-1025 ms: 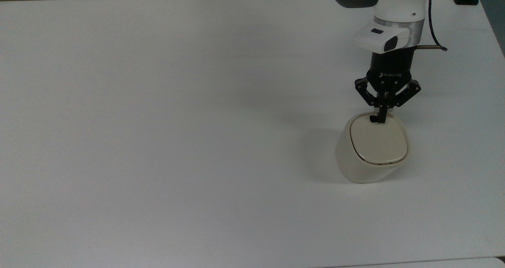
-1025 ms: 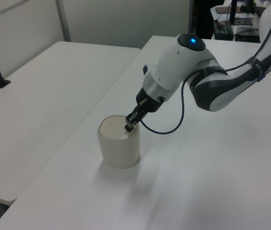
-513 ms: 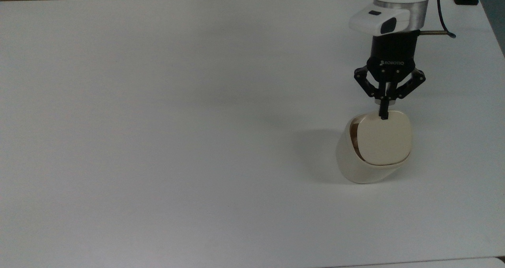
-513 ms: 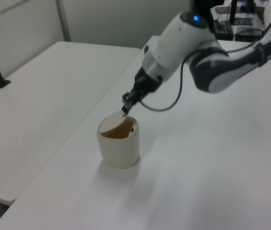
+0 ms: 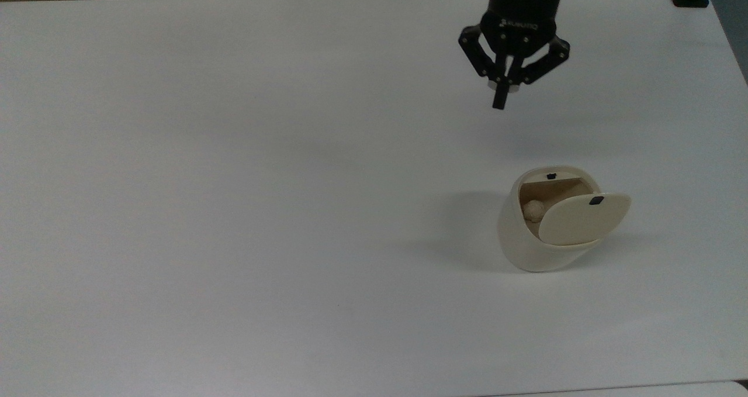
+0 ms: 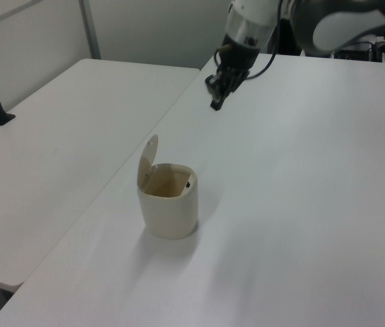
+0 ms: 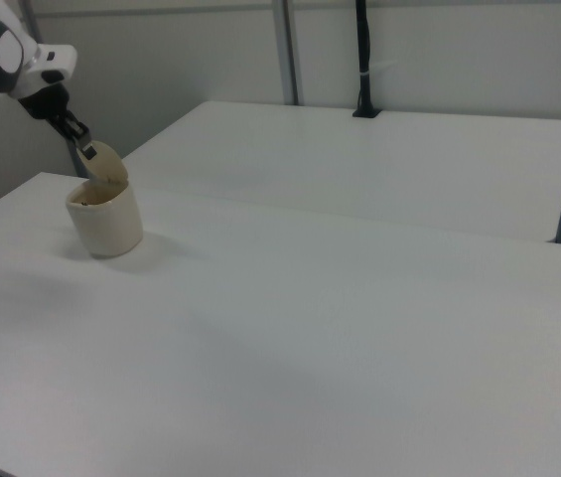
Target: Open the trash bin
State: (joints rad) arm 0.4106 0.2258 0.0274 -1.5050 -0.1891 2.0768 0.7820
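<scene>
So the bin (image 5: 549, 224) sits toward the right side of the table (image 5: 234, 210) in the top view, and the lid (image 5: 584, 218) is already popped up. It stands tilted on its hinge at the edge of the rim, with the little black mark (image 5: 595, 200) showing on it and another dark spot (image 5: 550, 176) on the rim across the opening. In the left view the lid (image 6: 148, 158) stands nearly upright at the bin's 9 o'clock edge and the brownish inside is open to see. There's something pale and lumpy (image 5: 533, 210) down in there, can't tell what.

The gripper (image 5: 499, 102) is up and well clear of the bin. Its fingers are pinched together into one black tip, with nothing between them. In the top view the bin lies at about 5 o'clock from that tip, a good way off, with bare table between. The left view has the gripper (image 6: 214, 103) high above and behind the bin (image 6: 169, 204), and the bin is roughly at 7 o'clock from it there. In the right view the gripper (image 7: 86, 149) looks like it overlaps the lid (image 7: 106, 164), but the other two views suggest that's just the angle.

Judging by how things lie, the opening looks basically done. If anything's left, it's just backing off without knocking that lid. The lid leans away from the arm's side, so a straight retreat shouldn't come near it.
</scene>
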